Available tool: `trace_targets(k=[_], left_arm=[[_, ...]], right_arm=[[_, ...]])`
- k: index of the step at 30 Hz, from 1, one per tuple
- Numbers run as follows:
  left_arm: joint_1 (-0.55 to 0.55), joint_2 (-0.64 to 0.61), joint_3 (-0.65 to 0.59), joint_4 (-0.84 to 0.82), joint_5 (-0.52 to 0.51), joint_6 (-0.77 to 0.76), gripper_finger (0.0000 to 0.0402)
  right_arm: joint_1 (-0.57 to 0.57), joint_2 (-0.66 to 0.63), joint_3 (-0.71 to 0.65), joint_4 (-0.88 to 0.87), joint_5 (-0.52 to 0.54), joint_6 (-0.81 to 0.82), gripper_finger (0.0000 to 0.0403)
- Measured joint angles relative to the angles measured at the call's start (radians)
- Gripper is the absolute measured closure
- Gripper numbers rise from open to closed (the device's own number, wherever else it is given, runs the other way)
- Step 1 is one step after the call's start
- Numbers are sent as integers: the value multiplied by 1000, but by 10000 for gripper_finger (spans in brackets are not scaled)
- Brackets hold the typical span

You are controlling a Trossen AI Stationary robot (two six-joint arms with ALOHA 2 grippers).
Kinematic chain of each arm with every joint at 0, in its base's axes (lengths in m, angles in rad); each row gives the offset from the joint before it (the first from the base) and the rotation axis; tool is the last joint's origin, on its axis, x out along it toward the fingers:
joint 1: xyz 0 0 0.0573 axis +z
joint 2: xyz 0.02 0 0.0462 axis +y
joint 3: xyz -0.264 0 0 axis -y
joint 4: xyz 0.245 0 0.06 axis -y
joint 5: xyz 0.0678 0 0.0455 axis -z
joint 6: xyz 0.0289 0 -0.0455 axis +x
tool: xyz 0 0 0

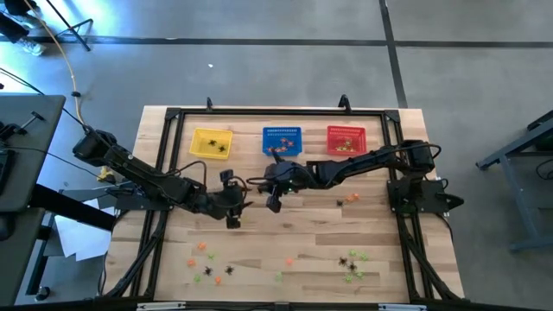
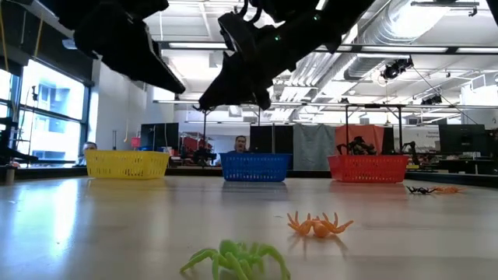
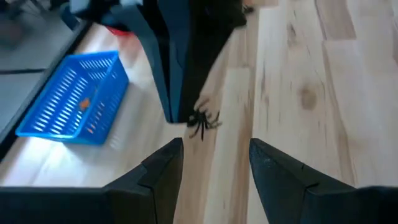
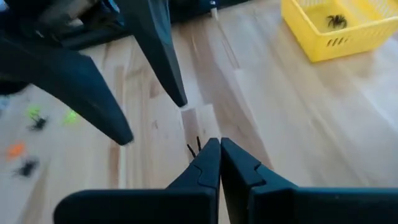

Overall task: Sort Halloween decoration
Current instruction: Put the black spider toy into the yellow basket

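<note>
- three baskets stand in a row at the far edge of the table [image 1: 259, 242]: yellow basket [image 1: 212, 143], blue basket [image 1: 282, 139], red basket [image 1: 346, 140]; two black spiders lie in the yellow one, orange bits in the blue and red.
- both arms meet over mid-table, in front of the blue basket.
- right gripper [image 1: 275, 204] has its fingers pressed together on a black spider [image 3: 203, 120]; thin legs stick out beside the tips, and its facing cannot be told.
- left gripper [image 1: 233, 218] hangs just beside it, fingers apart, holding nothing.
- loose trinkets lie scattered along the near edge: an orange spider [image 2: 319, 225] and a green spider [image 2: 237, 258] nearest the low camera, legs splayed flat.
- more orange trinkets [image 1: 350, 199] lie near the right arm's base.
- people sit in the room beyond the baskets.
</note>
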State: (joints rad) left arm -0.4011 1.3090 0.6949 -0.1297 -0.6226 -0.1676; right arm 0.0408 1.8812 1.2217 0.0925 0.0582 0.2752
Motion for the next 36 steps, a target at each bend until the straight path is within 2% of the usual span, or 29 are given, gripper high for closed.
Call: trace_targets(k=[6, 16, 24, 36], left_arm=[[1, 0, 0, 78, -31, 15, 229], [3, 0, 0, 81, -83, 15, 229], [3, 0, 0, 160, -84, 71, 229], [4, 0, 0, 164, -58, 75, 229]], right_arm=[[11, 0, 0, 48, 8, -87, 403], [33, -42, 0, 84, 8, -196, 403], [41, -58, 2, 98, 8, -204, 403], [46, -58, 2, 122, 9, -213, 403]])
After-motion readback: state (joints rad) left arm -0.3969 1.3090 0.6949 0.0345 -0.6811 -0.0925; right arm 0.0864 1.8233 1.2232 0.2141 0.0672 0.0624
